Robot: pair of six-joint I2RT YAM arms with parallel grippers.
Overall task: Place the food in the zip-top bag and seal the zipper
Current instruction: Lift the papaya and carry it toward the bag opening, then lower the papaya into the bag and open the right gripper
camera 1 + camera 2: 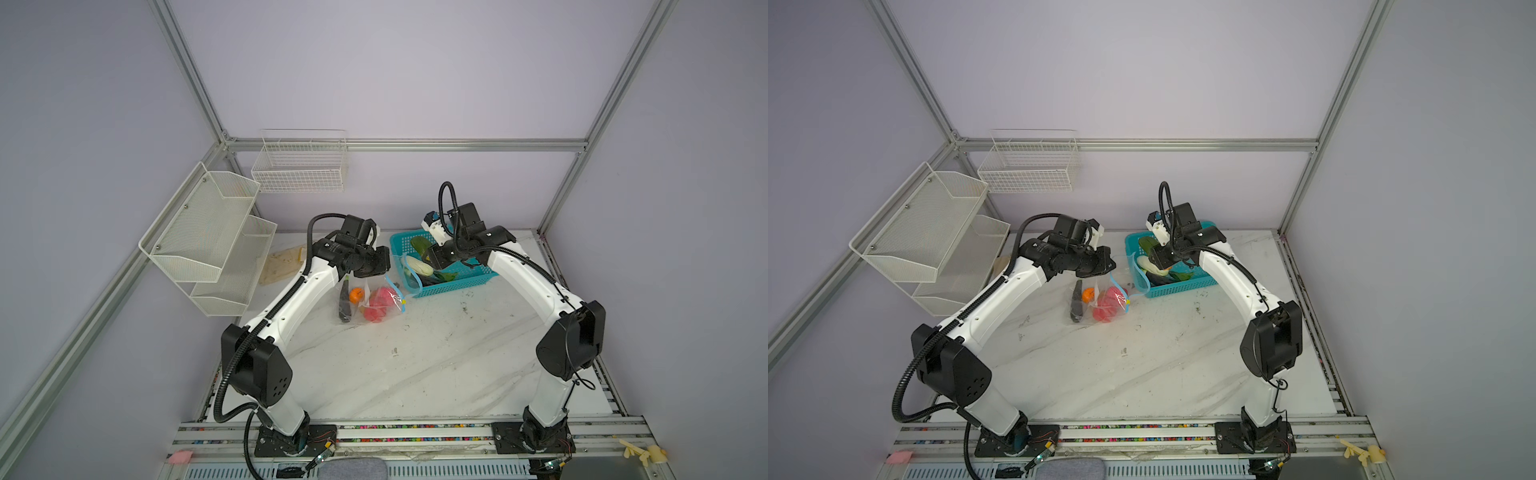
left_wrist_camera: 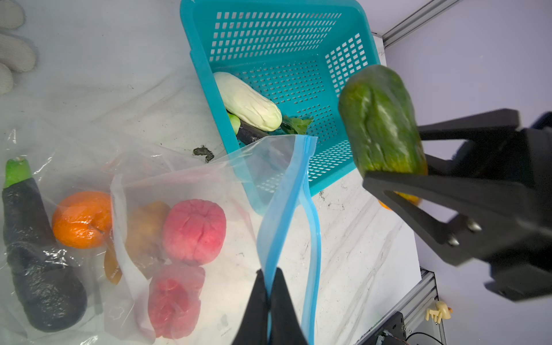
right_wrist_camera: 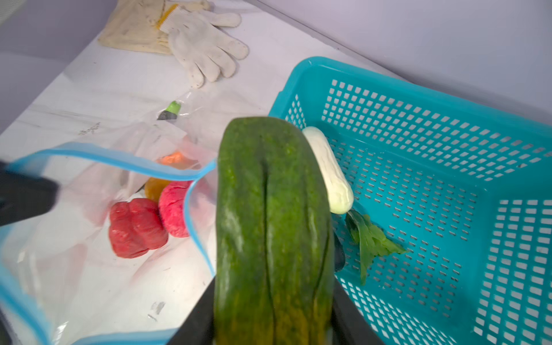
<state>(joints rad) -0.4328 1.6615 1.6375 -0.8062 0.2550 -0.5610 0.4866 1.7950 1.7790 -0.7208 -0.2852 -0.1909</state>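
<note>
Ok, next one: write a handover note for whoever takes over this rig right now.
Left gripper: shut on the blue zipper strip, holding the zip-top bag mouth open.
Right gripper: shut on a green toy cucumber, held above the teal basket.
Done: eggplant, orange, a yellowish piece and two red-pink pieces are in the bag.
Left: drop the cucumber in; move the white vegetable, green leaf and a dark piece from the basket; seal the zipper.
</note>
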